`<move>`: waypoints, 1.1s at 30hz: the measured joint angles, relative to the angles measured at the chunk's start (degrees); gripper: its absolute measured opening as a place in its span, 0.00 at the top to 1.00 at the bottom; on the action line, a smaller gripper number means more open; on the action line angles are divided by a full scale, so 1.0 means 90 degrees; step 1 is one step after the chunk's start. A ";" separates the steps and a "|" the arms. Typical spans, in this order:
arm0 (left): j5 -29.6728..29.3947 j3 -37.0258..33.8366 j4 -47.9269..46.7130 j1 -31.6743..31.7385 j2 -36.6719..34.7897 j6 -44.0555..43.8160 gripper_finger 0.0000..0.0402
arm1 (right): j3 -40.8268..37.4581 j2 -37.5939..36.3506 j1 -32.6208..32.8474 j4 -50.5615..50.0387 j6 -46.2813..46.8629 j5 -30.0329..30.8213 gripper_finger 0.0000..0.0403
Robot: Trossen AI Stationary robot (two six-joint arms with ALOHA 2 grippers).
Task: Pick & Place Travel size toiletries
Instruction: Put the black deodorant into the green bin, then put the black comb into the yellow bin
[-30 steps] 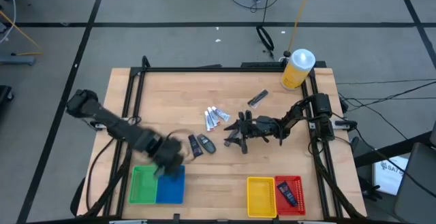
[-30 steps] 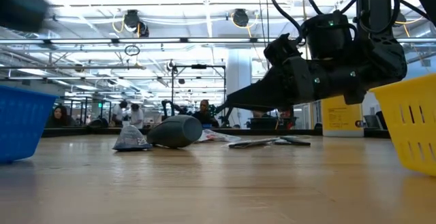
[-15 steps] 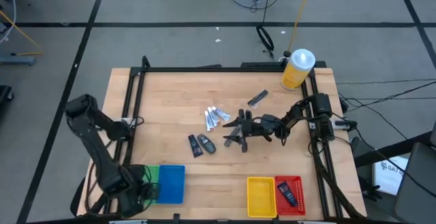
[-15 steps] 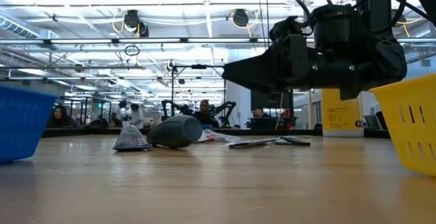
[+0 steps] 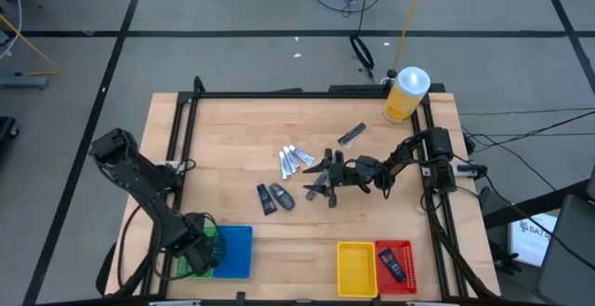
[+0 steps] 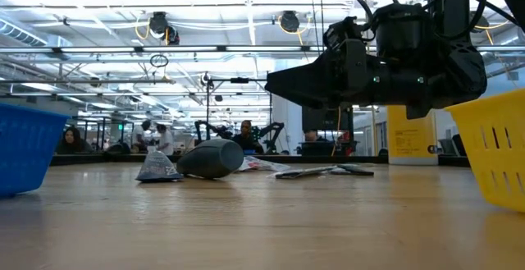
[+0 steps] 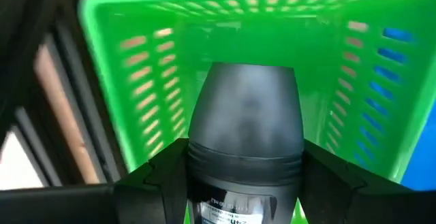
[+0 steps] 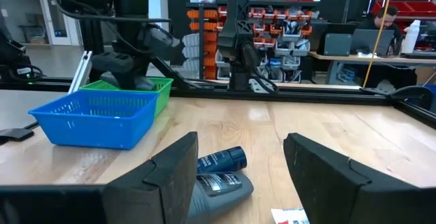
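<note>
My left gripper (image 5: 197,250) is over the green basket (image 5: 182,261) at the table's near left, shut on a dark grey oval mini bottle (image 7: 245,115). My right gripper (image 5: 316,183) hovers open above mid-table, level, pointing toward the table's left. Ahead of its fingers a dark blue tube (image 8: 221,159) and a second dark grey mini bottle (image 8: 219,184) lie flat on the wood, the pair (image 5: 274,197) also showing from above. White-and-blue small tubes (image 5: 296,160) lie fanned beside the right gripper, and one slim tube (image 5: 351,135) lies farther back. My left gripper pinches the dark grey mini bottle between its two fingers, one on each side of the lower body (image 7: 204,183) near the label. The bottle points forward along the fingers, its rounded end (image 7: 245,88) over the inside of the green basket (image 7: 157,67), lifted clear.
A blue basket (image 5: 232,250) stands right of the green one. A yellow basket (image 5: 356,267) and a red basket (image 5: 394,265) holding a dark item sit at the near right. A large yellow bottle with white cap (image 5: 406,94) stands at the far right corner.
My left gripper, carrying the bottle, moved a short way left and down from over the blue basket and now stands over the green basket. My right gripper tipped up from slanting down to level and has otherwise stayed near the tubes.
</note>
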 joint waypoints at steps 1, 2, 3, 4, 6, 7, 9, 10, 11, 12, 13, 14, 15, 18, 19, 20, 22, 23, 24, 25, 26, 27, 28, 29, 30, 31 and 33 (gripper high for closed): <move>0.0000 -0.0034 0.0116 -0.0002 0.0000 0.0067 0.48 | 0.0000 0.0000 0.0000 -0.0001 0.0002 -0.0001 0.48; 0.0005 -0.0075 0.0256 -0.0002 0.0000 0.0127 0.48 | 0.0000 0.0000 0.0000 -0.0001 0.0014 -0.0004 0.48; 0.0022 -0.0114 0.0359 -0.0002 0.0000 0.0152 0.47 | 0.0000 0.0000 0.0000 0.0000 0.0051 -0.0004 0.48; 0.0041 -0.0153 0.0403 -0.0002 0.0000 0.0150 0.46 | 0.0000 0.0000 0.0000 0.0000 0.0094 -0.0004 0.48; 0.0043 -0.0228 0.0509 -0.0002 0.0000 0.0176 0.43 | 0.0002 0.0000 0.0000 -0.0002 0.0156 -0.0006 0.48; 0.0051 -0.0262 0.0579 -0.0002 0.0000 0.0213 0.41 | 0.0002 0.0000 0.0000 -0.0002 0.0168 -0.0005 0.48; 0.0051 -0.0293 0.0654 -0.0002 0.0000 0.0331 0.36 | 0.0002 0.0000 0.0000 -0.0002 0.0172 -0.0006 0.48; 0.0056 -0.0293 0.0653 -0.0013 -0.0002 0.0395 0.34 | 0.0002 0.0000 0.0000 -0.0003 0.0173 -0.0006 0.48; 0.0057 -0.0293 0.0645 -0.0015 -0.0002 0.0451 0.32 | 0.0002 0.0000 0.0000 -0.0002 0.0173 -0.0006 0.48; 0.0082 -0.0293 0.0612 -0.0015 -0.0005 0.0484 0.30 | 0.0002 0.0000 0.0000 -0.0002 0.0173 -0.0006 0.48; 0.0109 -0.0293 0.0552 -0.0015 -0.0011 0.0520 0.28 | 0.0002 0.0000 0.0000 -0.0003 0.0173 -0.0006 0.48; 0.0170 -0.0296 0.0491 -0.0014 -0.0043 0.0533 0.26 | 0.0002 0.0000 0.0000 -0.0005 0.0173 -0.0006 0.48; 0.0247 -0.0297 0.0440 -0.0012 -0.0099 0.0544 0.25 | 0.0002 0.0000 0.0000 -0.0003 0.0173 -0.0006 0.48; 0.0335 -0.0166 0.0100 0.0053 -0.0325 0.0675 0.23 | 0.0002 0.0000 0.0000 -0.0002 0.0173 -0.0006 0.48; 0.0267 -0.0070 -0.0113 0.0092 -0.0423 0.0716 0.23 | 0.0002 0.0000 0.0000 -0.0002 0.0173 -0.0006 0.48; 0.0084 0.0045 -0.0336 0.0113 -0.0524 0.0774 0.23 | 0.0002 -0.0001 0.0000 -0.0002 0.0171 -0.0006 0.48; -0.0569 0.0299 -0.0711 0.0150 -0.0754 0.1023 0.23 | 0.0002 -0.0002 0.0000 -0.0002 0.0142 -0.0006 0.48; -0.1082 0.0426 -0.0886 0.0183 -0.0846 0.1279 0.23 | 0.0002 -0.0002 0.0000 -0.0002 0.0120 -0.0006 0.48; -0.1743 0.0543 -0.1023 0.0211 -0.0917 0.1632 0.23 | 0.0002 -0.0002 0.0000 -0.0002 0.0118 -0.0006 0.48; -0.2525 0.0633 -0.1122 0.0235 -0.0963 0.2054 0.23 | 0.0002 -0.0002 0.0000 -0.0002 0.0115 -0.0006 0.48; -0.3513 0.0682 -0.1153 0.0245 -0.0981 0.2546 0.23 | 0.0002 -0.0002 0.0000 -0.0002 0.0111 -0.0006 0.48; -0.4577 0.0702 -0.1127 0.0243 -0.0978 0.3069 0.23 | 0.0002 -0.0002 0.0000 -0.0008 0.0106 -0.0006 0.48; -0.5627 0.0688 -0.1069 0.0238 -0.0970 0.3592 0.23 | 0.0002 -0.0004 0.0000 -0.0041 0.0105 -0.0006 0.48; -0.6600 0.0628 -0.0950 0.0238 -0.0969 0.4128 0.23 | 0.0002 -0.0016 0.0000 -0.0149 0.0103 -0.0006 0.48; -0.7353 0.0568 -0.0854 0.0280 -0.0969 0.4683 0.23 | -0.0018 -0.0071 0.0000 -0.0346 0.0104 -0.0009 0.48; -0.7858 0.0511 -0.0817 0.0368 -0.0969 0.5158 0.23 | -0.0068 -0.0169 0.0000 -0.0580 0.0107 -0.0006 0.48; -0.8387 0.0367 -0.0828 0.0696 -0.0971 0.5829 0.23 | -0.0161 -0.0487 0.0000 -0.1172 0.0120 -0.0006 0.48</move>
